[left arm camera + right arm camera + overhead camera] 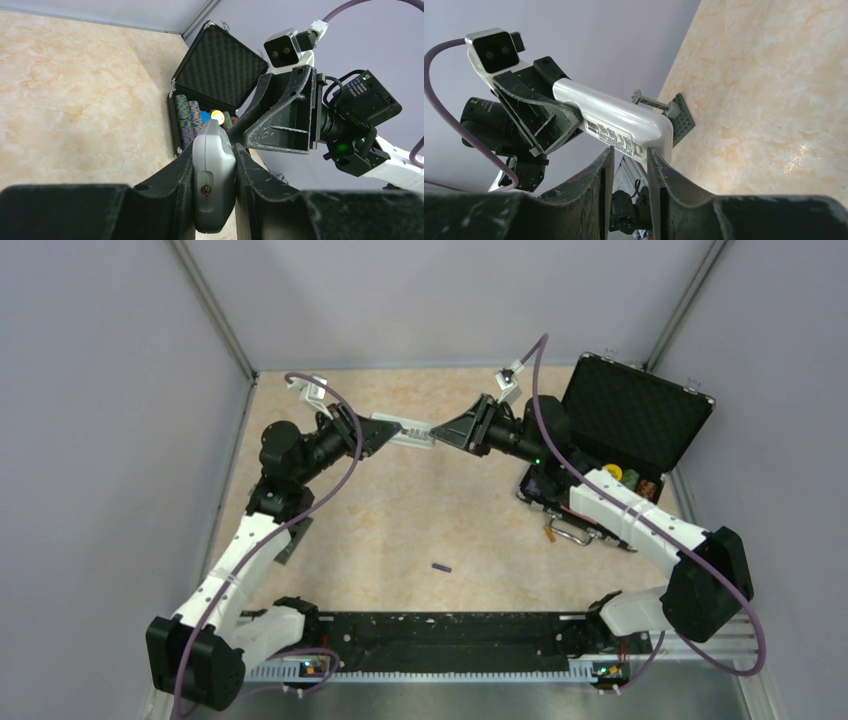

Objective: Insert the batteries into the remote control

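Note:
My left gripper (pixel 395 430) is shut on the slim white remote control (pixel 412 433) and holds it in the air above the far part of the table. In the left wrist view the remote's end (pixel 214 170) is clamped between both fingers. My right gripper (pixel 438 432) faces it from the right. Its fingertips (pixel 611 148) stand a narrow gap apart against the labelled back of the remote (pixel 624 120), with nothing between them. One dark purple battery (pixel 441 567) lies alone on the table near the front.
An open black foam-lined case (pixel 640 410) stands at the right, with stacks of poker chips (pixel 187 117) inside. A dark grey plate with holes and an upright post lies on the table by the left wall. A small orange item (pixel 549 533) lies beside the case.

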You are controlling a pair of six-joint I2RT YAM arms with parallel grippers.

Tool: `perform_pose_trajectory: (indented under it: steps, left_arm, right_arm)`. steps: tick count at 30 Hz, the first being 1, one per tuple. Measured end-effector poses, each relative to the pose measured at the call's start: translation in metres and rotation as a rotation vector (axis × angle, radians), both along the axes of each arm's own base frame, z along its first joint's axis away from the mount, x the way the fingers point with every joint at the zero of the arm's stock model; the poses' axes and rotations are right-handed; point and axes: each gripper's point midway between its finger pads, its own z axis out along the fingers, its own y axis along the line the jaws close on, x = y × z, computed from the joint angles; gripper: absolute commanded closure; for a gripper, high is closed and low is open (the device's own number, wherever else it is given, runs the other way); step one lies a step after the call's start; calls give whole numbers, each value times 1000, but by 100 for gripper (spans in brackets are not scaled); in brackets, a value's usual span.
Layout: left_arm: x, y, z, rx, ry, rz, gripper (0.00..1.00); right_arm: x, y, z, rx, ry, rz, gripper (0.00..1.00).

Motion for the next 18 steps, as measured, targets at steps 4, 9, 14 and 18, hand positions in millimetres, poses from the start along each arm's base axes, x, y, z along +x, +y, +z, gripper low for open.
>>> perform_pose_trajectory:
  steps: [4, 9, 14, 18]
  left_arm:
    - [0, 0, 0, 2, -3, 0, 100]
    - [0, 0, 0, 2, -3, -1, 100]
    - [-1, -2, 0, 2, 0, -1, 100]
    - [6, -4, -14, 12, 53, 22, 100]
  right_arm:
    - [1, -1, -1, -5, 3, -6, 71]
    - [0, 0, -2, -7, 3, -4, 87]
    - [0, 1, -2, -8, -1, 1, 87]
    - [1, 0, -10, -33, 18, -6, 78]
